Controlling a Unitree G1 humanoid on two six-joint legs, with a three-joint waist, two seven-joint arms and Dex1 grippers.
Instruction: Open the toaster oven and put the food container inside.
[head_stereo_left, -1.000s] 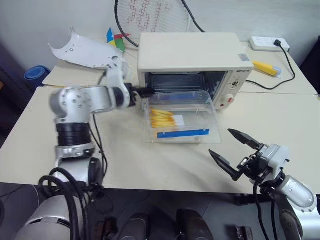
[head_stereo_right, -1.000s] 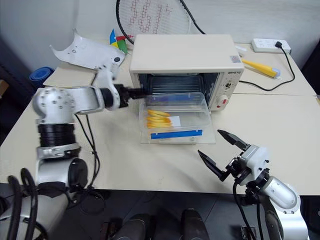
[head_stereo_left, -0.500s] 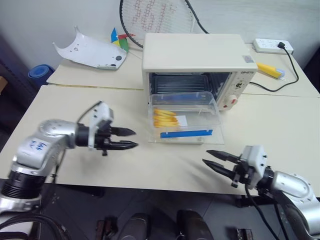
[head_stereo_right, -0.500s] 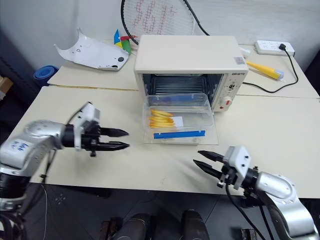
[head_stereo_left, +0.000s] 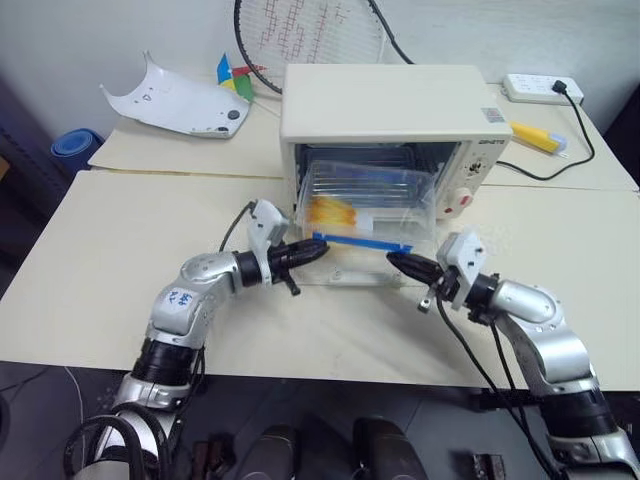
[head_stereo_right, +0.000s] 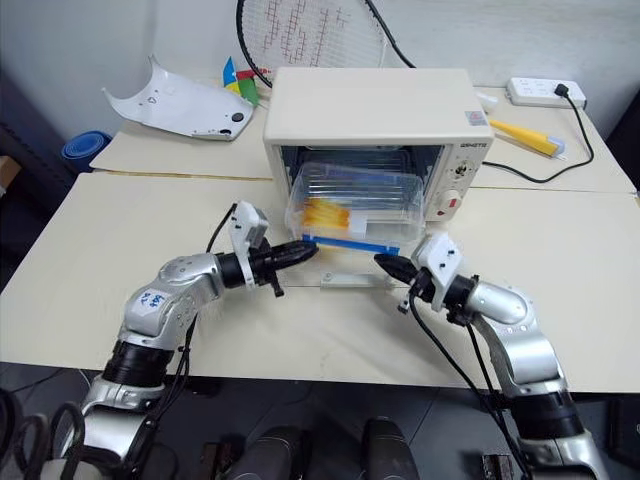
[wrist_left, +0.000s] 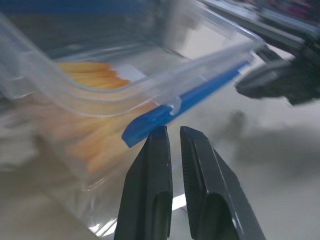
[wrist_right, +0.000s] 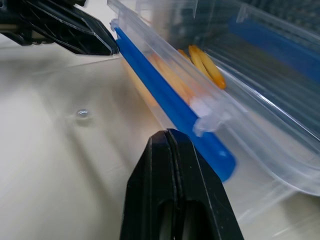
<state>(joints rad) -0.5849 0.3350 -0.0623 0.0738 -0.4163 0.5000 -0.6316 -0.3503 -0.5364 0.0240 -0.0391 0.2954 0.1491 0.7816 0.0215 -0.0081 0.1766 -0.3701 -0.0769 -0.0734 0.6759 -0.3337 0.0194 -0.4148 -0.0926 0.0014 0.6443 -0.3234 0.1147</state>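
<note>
Clear rectangular plastic food container (head_stereo_left: 365, 200), tilted at cream-white toaster oven (head_stereo_left: 385, 115) mouth | left gripper (wrist_left: 172, 132) nearly pressed together, empty | right gripper (wrist_right: 170, 137) pressed together, empty

racket (head_stereo_left: 310, 30) | white shell (head_stereo_left: 170, 100) | power strip (head_stereo_left: 540, 88) | blue roll (head_stereo_left: 72, 150)

Lab (makeshift) — robot shell (head_stereo_left: 170, 100), racket (head_stereo_left: 300, 30)
</note>
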